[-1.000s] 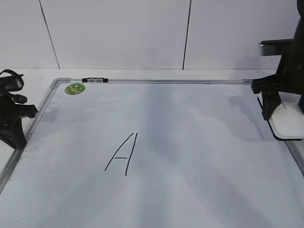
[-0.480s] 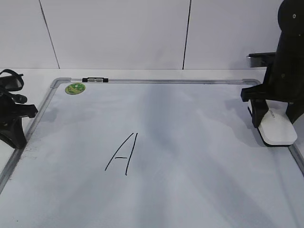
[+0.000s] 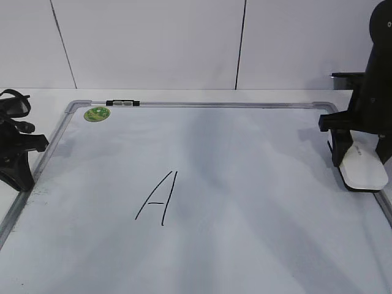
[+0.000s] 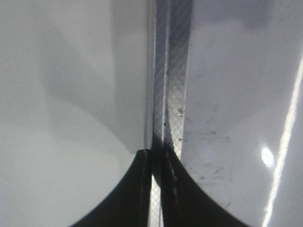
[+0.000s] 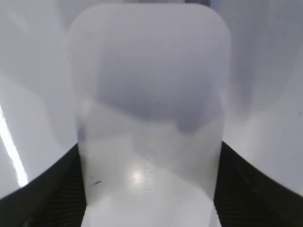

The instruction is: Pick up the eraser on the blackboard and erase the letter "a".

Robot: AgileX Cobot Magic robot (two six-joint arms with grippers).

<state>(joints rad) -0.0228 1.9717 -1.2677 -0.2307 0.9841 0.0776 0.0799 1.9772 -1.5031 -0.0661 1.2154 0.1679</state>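
Observation:
The blackboard (image 3: 245, 153) is a white board with a grey frame, lying flat. My right gripper (image 3: 361, 153) is shut on the eraser (image 3: 365, 173), a white block with a thin black base, and holds it at the board's right edge. In the right wrist view the eraser (image 5: 149, 94) fills the space between the jaws (image 5: 149, 189). No small letter "a" shows on the board. Only a tall capital "A" (image 3: 158, 197) is there, left of the middle. My left gripper (image 3: 23, 180) is shut and empty over the board's left frame (image 4: 175, 71).
A round green sticker (image 3: 97, 114) sits in the board's far left corner. A small black clip (image 3: 122, 103) is on the far frame. A white panelled wall stands behind the board. A white table surface lies left of the frame.
My right gripper, with the eraser in it, moved left onto the board, then back a little to the right and slightly nearer. The left arm has not moved.

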